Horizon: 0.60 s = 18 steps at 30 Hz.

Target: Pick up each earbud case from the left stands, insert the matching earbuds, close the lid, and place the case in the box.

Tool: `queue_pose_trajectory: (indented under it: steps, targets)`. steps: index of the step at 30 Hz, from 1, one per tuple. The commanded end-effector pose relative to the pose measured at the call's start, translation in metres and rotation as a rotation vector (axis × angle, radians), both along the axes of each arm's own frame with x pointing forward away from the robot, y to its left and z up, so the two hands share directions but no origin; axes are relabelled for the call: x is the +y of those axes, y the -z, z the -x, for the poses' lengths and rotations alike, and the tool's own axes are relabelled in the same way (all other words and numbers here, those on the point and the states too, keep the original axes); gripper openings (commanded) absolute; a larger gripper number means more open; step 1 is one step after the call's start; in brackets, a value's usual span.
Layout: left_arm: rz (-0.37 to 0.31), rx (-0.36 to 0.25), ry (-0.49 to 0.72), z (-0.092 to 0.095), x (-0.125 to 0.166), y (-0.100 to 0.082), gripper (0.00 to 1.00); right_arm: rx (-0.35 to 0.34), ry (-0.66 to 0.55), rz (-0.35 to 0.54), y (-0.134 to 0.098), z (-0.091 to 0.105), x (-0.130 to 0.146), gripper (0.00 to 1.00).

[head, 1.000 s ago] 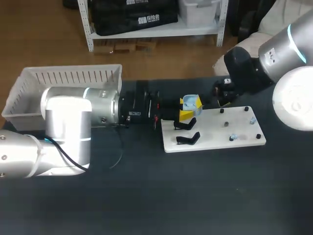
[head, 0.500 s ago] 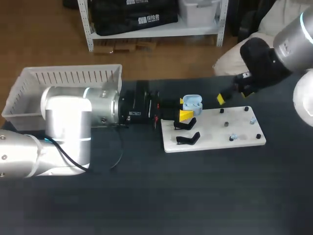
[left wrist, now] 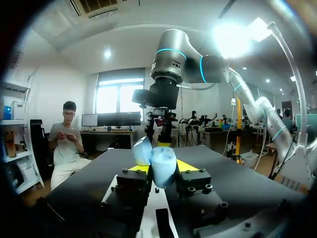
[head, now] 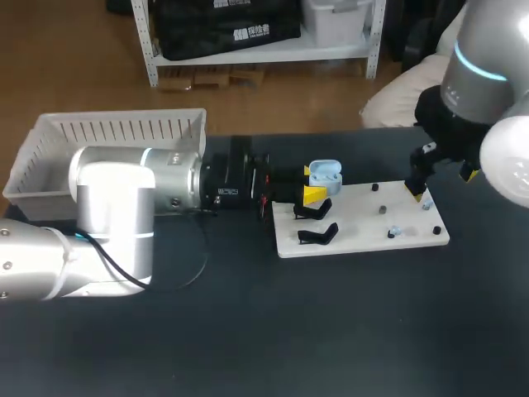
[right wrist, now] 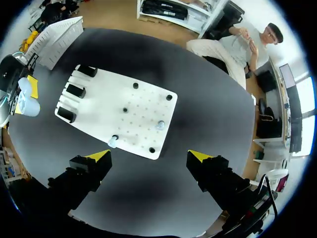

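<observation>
- Left end effector (head: 312, 183) lies level over the middle of the black worktop (head: 331, 331). Its two yellow tips pinch the light-blue earbud case (head: 324, 174) from opposite sides.
- The earbud case has its lid open. It is held in the air just beside the left end of the white board (head: 364, 225), by the stands.
- Three black stands (right wrist: 75, 90) sit in a row along that end of the board. In the right wrist view none of them has a case on it.
- Right end effector (right wrist: 149, 156) hangs above the board's right end, pointing down at it. Its fingers are spread wide with nothing between them.
- Two small pale earbuds (right wrist: 159, 125) rest on the right half of the board, apart from each other. One is near the board's edge, the other further in.
- Short black pegs (head: 383, 209) stand on the same half, some of them at the corners.
- A white slatted basket (head: 116, 131) sits at the worktop's left rear, behind the left arm and well apart from the board.
</observation>
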<state>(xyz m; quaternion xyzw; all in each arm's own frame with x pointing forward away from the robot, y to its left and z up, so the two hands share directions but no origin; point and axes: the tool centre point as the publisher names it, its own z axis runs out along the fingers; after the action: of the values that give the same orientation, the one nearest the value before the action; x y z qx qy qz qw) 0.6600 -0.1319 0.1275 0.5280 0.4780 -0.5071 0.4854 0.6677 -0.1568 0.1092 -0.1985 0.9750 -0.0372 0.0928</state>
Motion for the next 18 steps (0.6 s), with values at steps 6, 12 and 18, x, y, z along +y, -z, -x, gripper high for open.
queue_pose_trajectory:
  steps: [6, 12, 18]
  targets:
    - [0.005, -0.004, -0.002, 0.0, 0.0, 0.001, 0.0, 0.078, 0.003, 0.068, 0.035, -0.019, -0.002, 1.0]
    - [0.005, -0.004, -0.002, 0.0, 0.0, 0.001, 0.0, 0.117, 0.013, 0.055, 0.053, -0.026, -0.01, 1.0]
    - [0.005, -0.004, -0.002, 0.0, 0.0, 0.001, 0.0, 0.124, 0.018, 0.065, 0.063, -0.031, -0.013, 1.0]
